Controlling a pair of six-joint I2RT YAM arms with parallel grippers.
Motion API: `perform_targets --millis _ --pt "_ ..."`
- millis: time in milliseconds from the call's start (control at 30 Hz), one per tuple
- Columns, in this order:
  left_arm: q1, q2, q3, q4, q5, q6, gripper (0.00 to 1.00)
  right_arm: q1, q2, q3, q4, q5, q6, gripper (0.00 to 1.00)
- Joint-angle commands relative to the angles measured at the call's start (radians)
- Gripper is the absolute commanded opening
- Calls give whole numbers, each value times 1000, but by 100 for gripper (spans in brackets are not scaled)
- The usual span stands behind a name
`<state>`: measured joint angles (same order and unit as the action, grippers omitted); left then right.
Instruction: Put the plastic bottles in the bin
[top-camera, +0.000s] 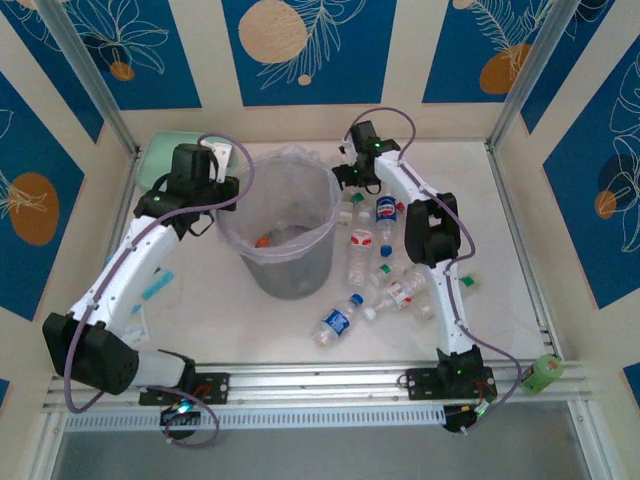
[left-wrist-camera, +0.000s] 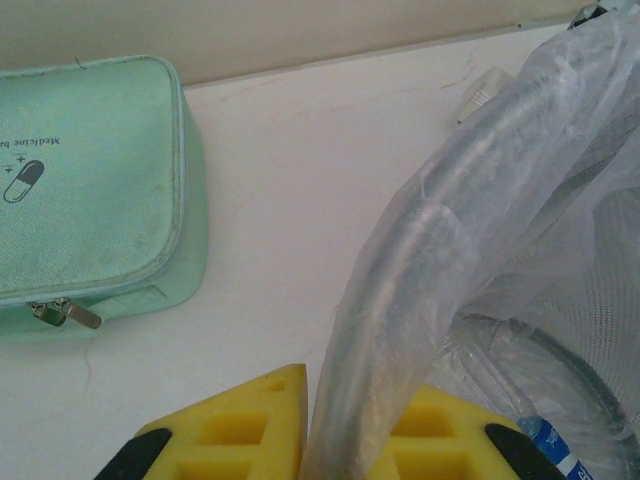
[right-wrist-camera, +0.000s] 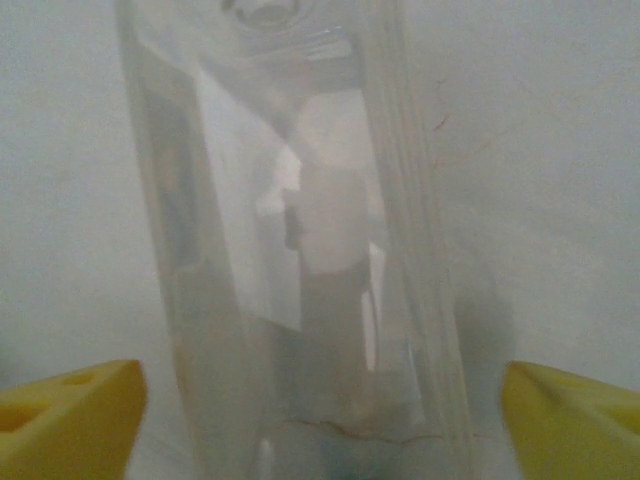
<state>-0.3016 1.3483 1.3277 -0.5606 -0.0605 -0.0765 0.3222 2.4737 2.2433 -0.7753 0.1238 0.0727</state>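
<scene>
A white table (top-camera: 500, 230) fills the floor of a booth whose walls are panelled in cream and blue with leaf and orange-disc patterns. Along the table's near edge runs an aluminium rail (top-camera: 320, 378) carrying both arm bases, and a small green roll (top-camera: 545, 372) sits at the near right corner. Just beyond the rail a blue-labelled bottle (top-camera: 335, 322) lies on its side. Further in, the rest of the plastic bottles (top-camera: 385, 265) lie scattered to the right of centre, among them a red-labelled bottle (top-camera: 403, 292). Left of them, about mid-table, stands the bin (top-camera: 285, 270), a grey translucent bucket with a clear bag (top-camera: 300, 160) puffing over its rim. The left gripper (top-camera: 228, 200) is clamped on the bin's left rim. In the left wrist view its yellow pads (left-wrist-camera: 250, 425) press the rim and bag between them (left-wrist-camera: 345, 445). The right gripper (top-camera: 347, 180) hangs just beyond the bin's far right side with its jaws spread wide (right-wrist-camera: 320, 410). A clear bottle (right-wrist-camera: 300, 250) lies between the fingertips, with a gap on either side. In the far left corner rests a mint-green zip pouch (top-camera: 165, 155), printed with a pill symbol (left-wrist-camera: 90, 180).
</scene>
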Motion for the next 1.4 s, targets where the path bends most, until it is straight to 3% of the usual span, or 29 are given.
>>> perform_targets --millis 0,200,500,833,1033,1233,1367 --pt "1 2 -30 -43 -39 29 0 2 3 42 -18 -38 25 74" --pt "0 -4 -29 -43 -39 29 0 -6 48 99 -78 -31 15 70" --pt "0 -5 -32 -41 -43 28 0 -21 -10 123 -85 -5 12 49" --pt "1 4 -36 -36 -42 24 0 -61 -235 126 -94 -20 6 46" --pt "0 8 -41 -30 -50 18 0 -103 -374 183 -201 -44 50 42" --pt "0 35 -40 -27 -3 -9 0 -120 -494 297 -369 -127 80 39" --pt "-2 54 -42 -25 10 -17 0 -92 -621 237 -370 -222 122 36"
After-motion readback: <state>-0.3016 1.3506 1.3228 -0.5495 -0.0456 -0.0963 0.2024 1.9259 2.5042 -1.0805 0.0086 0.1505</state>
